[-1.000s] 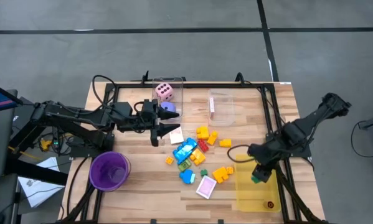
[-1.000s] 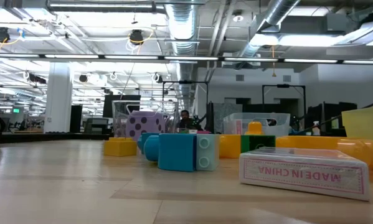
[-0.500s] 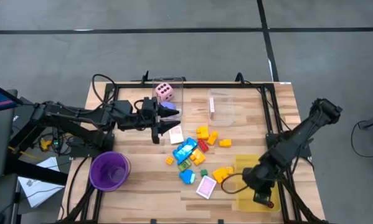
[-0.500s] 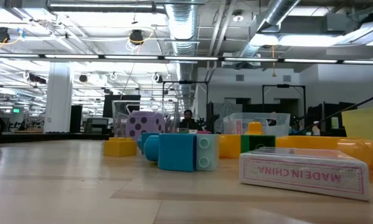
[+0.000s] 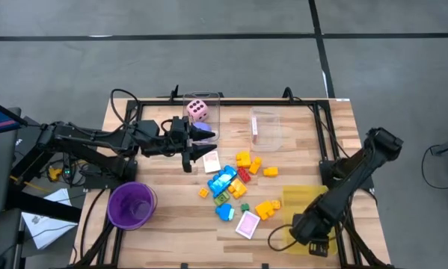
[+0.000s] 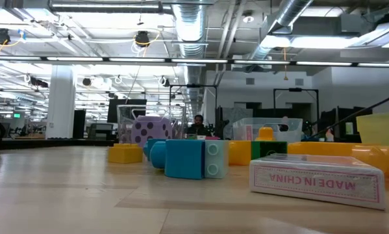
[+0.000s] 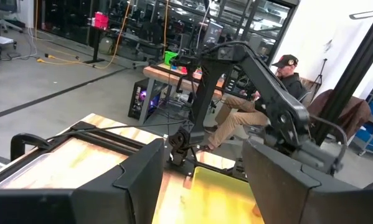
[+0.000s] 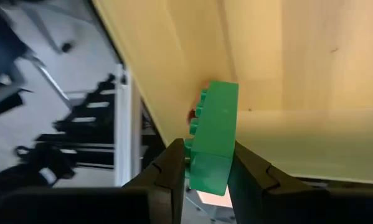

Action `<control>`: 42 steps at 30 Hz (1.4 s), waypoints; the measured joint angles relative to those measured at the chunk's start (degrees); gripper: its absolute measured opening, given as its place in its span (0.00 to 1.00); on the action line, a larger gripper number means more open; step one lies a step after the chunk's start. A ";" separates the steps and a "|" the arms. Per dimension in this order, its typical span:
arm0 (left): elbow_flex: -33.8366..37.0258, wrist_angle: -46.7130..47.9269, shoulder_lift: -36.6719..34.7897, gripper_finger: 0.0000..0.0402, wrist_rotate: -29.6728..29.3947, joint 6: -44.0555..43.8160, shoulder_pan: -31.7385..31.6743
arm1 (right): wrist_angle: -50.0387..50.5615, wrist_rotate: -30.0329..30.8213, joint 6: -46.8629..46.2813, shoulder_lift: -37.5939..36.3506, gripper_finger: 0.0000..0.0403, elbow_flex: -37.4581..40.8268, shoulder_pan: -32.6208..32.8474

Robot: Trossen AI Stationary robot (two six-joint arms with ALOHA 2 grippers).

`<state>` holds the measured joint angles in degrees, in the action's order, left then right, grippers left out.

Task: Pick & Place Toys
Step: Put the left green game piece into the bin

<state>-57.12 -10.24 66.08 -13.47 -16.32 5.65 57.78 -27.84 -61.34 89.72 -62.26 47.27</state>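
Toys lie in a loose heap [image 5: 231, 183] at mid-table: yellow, orange, blue, green and red blocks, plus a pink card [image 5: 248, 224]. A pink die [image 5: 197, 110] sits in a clear box at the far edge, and a round purple piece [image 6: 149, 130] rests in the box beside it. My right gripper [image 5: 313, 240] hangs over the near end of the yellow tray [image 5: 295, 202], shut on a green block [image 8: 212, 140]. My left gripper [image 5: 209, 142] stays level, high above the table left of the heap, open with nothing between its fingers [image 7: 139, 180]. My right gripper pinches the green block between its two fingers [image 8: 174, 168], one on each broad face at the block's near end [image 8: 208, 171]. The fingers slant down from above. The studded edge faces sideways and the block sticks out past the fingertips toward the tray floor [image 8: 286, 62]; whether it touches, I cannot tell.
A purple cup [image 5: 132, 205] stands near the left front corner. A second clear box [image 5: 266, 128] stands at the far middle. A small red piece [image 8: 191, 115] lies in the tray by the green block. A person [image 7: 286, 81] sits beyond the table's right side.
My right gripper has moved toward the table's near edge and sunk lower over the yellow tray, tipping further downward and rolling, still shut on the green block.
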 joint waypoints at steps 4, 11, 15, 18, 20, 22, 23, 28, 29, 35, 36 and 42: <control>0.00 0.00 0.00 0.53 0.02 0.01 0.00 | 0.02 0.05 0.88 3.04 0.20 0.00 1.44; 0.00 0.00 0.00 0.53 0.04 0.00 0.00 | -0.72 2.32 1.37 4.38 0.20 0.00 1.42; 0.00 0.01 0.00 0.53 0.04 0.01 0.00 | -3.59 2.37 1.27 4.38 0.20 0.00 1.41; 0.00 0.00 0.00 0.53 0.04 0.00 0.00 | -5.57 2.64 1.12 4.36 0.20 0.00 2.02; 0.00 0.02 0.00 0.53 0.04 0.00 0.00 | -5.49 3.34 0.87 4.37 0.20 -0.01 2.43; 0.00 0.00 0.00 0.53 0.04 0.00 0.00 | -5.46 3.90 0.92 4.36 0.20 -0.01 2.98; 0.00 0.00 0.00 0.53 0.04 0.00 0.00 | -5.36 4.05 0.92 4.38 0.20 0.01 3.16; 0.00 0.00 0.00 0.53 0.04 -0.02 0.00 | -5.48 4.38 0.48 4.36 0.20 1.42 3.63; 0.00 0.00 0.00 0.53 0.04 -0.02 0.00 | -5.28 4.63 0.50 4.36 0.20 1.57 3.77; 0.00 -0.02 0.00 0.53 -0.07 -0.22 0.00 | -5.53 6.42 2.65 4.36 0.20 1.60 3.71; 0.00 -0.02 0.00 0.53 -0.14 -0.22 0.00 | -5.63 6.57 2.72 4.36 0.20 1.60 3.72; 0.00 -0.09 0.00 0.53 -0.24 -0.61 0.00 | -5.51 7.37 2.88 4.36 0.20 1.60 4.81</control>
<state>-57.12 -10.33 66.08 -13.72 -16.93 5.65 52.27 -20.47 -58.46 94.08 -60.66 52.08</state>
